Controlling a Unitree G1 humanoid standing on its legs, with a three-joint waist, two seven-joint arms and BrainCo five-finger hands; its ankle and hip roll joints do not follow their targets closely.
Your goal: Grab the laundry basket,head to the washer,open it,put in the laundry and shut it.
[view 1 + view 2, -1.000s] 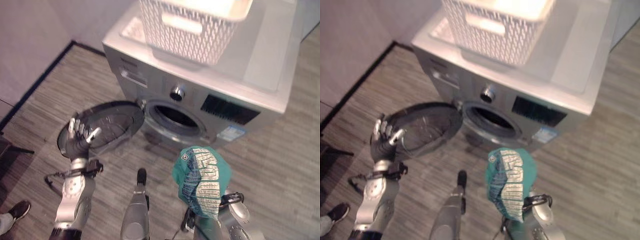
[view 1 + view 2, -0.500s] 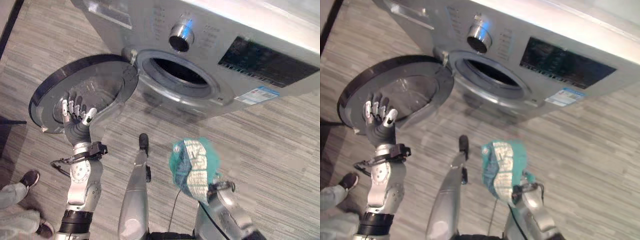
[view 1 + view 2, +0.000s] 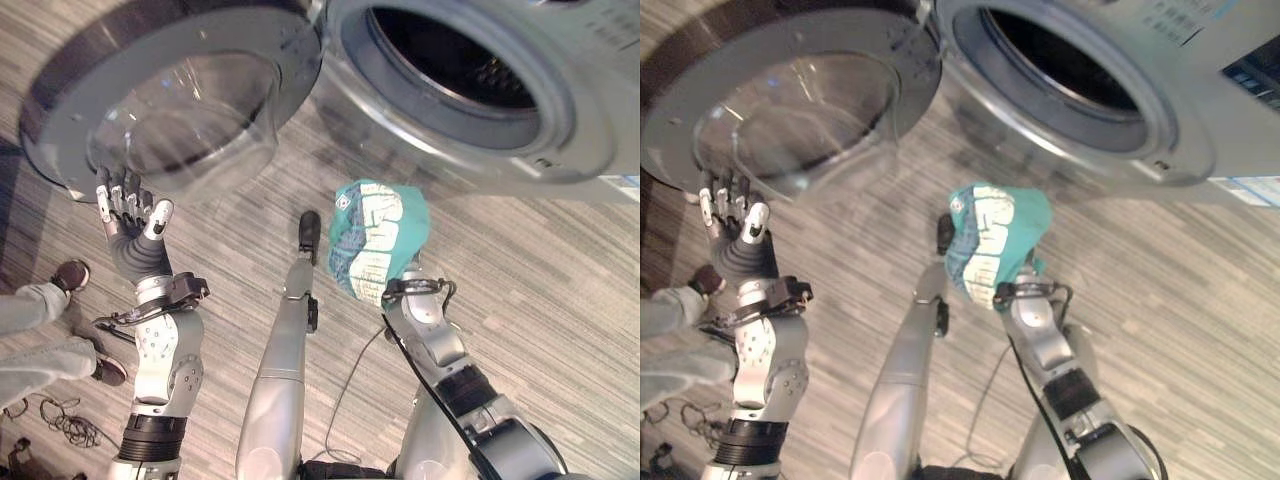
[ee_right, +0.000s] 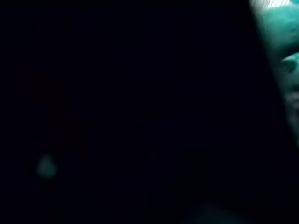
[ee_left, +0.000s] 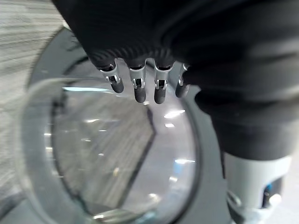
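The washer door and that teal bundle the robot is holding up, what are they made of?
The washer door looks like a silver-grey plastic or painted metal ring around a clear bowl of glass or plastic: floorboards show through it and it catches glints. The teal bundle looks like soft cloth, crumpled and folded, with a white printed pattern; the right hand is hidden under it.

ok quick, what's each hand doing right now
Left hand: open, fingers straight, beside the washer door.
Right hand: wrapped in the teal laundry, fingers hidden, holding it up.

The left hand (image 3: 132, 225) is raised at the left of the frame, fingers straight and slightly spread, forearm upright beneath it. The right arm rises at lower right; its hand (image 3: 408, 290) is hidden at centre.
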